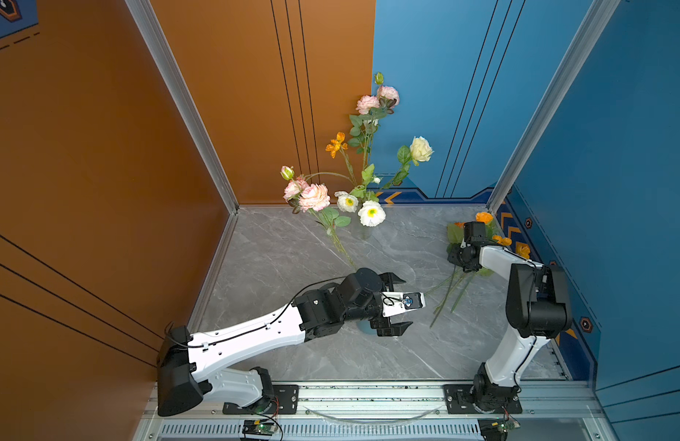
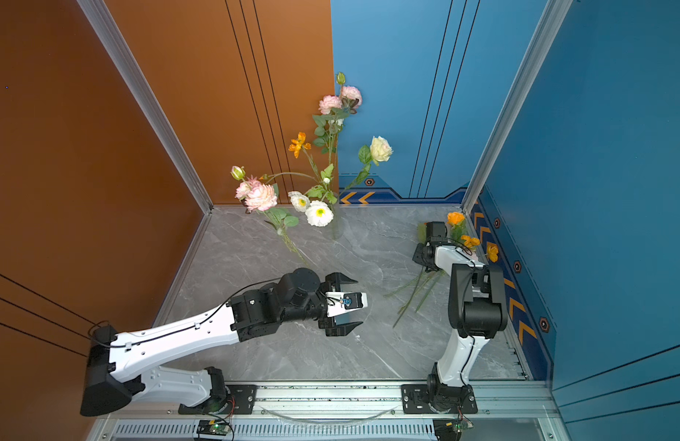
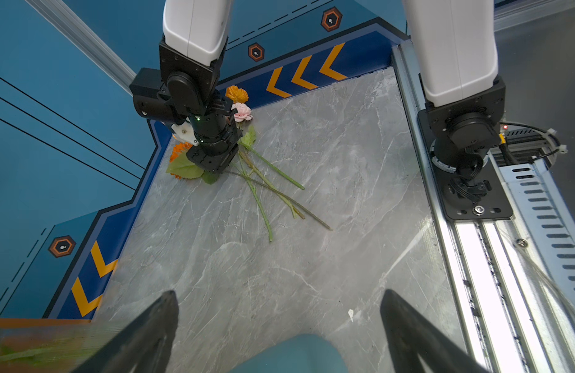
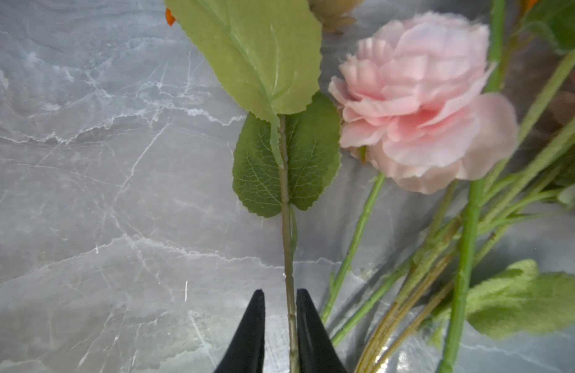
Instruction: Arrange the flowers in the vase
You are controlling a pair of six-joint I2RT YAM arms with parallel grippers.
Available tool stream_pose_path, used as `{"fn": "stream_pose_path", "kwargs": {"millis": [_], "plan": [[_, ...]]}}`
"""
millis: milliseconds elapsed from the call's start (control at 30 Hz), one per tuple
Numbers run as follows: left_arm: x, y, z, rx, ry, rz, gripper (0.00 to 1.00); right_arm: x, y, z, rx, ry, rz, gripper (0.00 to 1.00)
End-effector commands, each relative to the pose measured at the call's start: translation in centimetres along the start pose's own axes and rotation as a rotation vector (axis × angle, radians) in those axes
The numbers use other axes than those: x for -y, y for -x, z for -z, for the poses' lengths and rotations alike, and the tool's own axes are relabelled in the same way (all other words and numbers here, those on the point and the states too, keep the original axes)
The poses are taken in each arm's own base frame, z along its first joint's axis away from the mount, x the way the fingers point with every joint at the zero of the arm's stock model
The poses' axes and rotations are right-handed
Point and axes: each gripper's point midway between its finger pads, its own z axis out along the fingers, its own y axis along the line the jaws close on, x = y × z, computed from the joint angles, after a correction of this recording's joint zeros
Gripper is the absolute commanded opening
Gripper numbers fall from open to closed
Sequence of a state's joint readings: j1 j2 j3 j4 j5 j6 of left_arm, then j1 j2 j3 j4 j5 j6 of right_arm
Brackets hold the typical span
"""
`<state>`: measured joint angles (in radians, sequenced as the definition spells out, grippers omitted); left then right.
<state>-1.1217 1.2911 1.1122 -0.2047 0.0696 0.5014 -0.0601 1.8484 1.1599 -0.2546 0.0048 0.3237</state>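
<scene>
Several flowers stand bunched at the back centre: a cream rose (image 1: 421, 149), white blooms (image 1: 371, 213), pink sprays (image 1: 313, 196) and an orange one (image 1: 336, 144). The clear vase (image 2: 335, 229) shows only faintly beneath them. More flowers lie on the table at the right, with orange heads (image 1: 484, 217), a pink bloom (image 4: 421, 106) and crossed green stems (image 3: 263, 181). My right gripper (image 4: 279, 292) is down in this pile. Its jaws are part open around a thin olive stem (image 4: 287, 252) that carries green leaves. My left gripper (image 1: 408, 302) hovers wide open and empty over mid-table.
An orange wall stands to the left and blue walls stand behind and to the right, close to the loose flowers. A metal rail (image 1: 369, 393) runs along the front edge. A teal round thing (image 1: 363, 327) sits under my left gripper. Bare marble lies between the two arms.
</scene>
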Motion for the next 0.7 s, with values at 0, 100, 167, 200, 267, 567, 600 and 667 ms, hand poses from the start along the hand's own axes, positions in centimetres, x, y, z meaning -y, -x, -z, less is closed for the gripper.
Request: {"fn": "stream_pose_path", "kwargs": {"millis": [0, 100, 167, 200, 267, 567, 600, 667], "plan": [[1.1, 0.0, 0.0, 0.015, -0.037, -0.013, 0.98, 1.2, -0.8, -0.6, -0.048, -0.064, 0.045, 0.23], [1.2, 0.1, 0.0, 0.018, -0.041, -0.014, 0.98, 1.6, -1.0, -0.9, -0.055, -0.084, 0.059, 0.24], [1.2, 0.2, 0.0, 0.021, -0.042, -0.017, 0.98, 1.5, -1.2, -1.4, -0.068, -0.077, 0.067, 0.25], [1.2, 0.1, 0.0, 0.02, -0.042, -0.017, 0.98, 1.4, -1.3, -1.6, -0.073, -0.07, 0.066, 0.25], [1.2, 0.2, 0.1, 0.021, -0.043, -0.017, 0.98, 1.2, -1.4, -2.0, -0.082, -0.061, 0.063, 0.24], [1.3, 0.2, 0.2, 0.025, -0.045, -0.018, 0.98, 0.2, -0.9, -1.2, -0.065, -0.025, 0.068, 0.06], [1.3, 0.4, 0.3, 0.03, -0.046, -0.02, 0.98, 0.0, -0.6, -0.7, -0.053, -0.015, 0.072, 0.03], [1.4, 0.5, 0.5, 0.034, -0.045, -0.019, 0.98, -0.7, -0.2, 0.5, -0.031, 0.019, 0.073, 0.0]]}}
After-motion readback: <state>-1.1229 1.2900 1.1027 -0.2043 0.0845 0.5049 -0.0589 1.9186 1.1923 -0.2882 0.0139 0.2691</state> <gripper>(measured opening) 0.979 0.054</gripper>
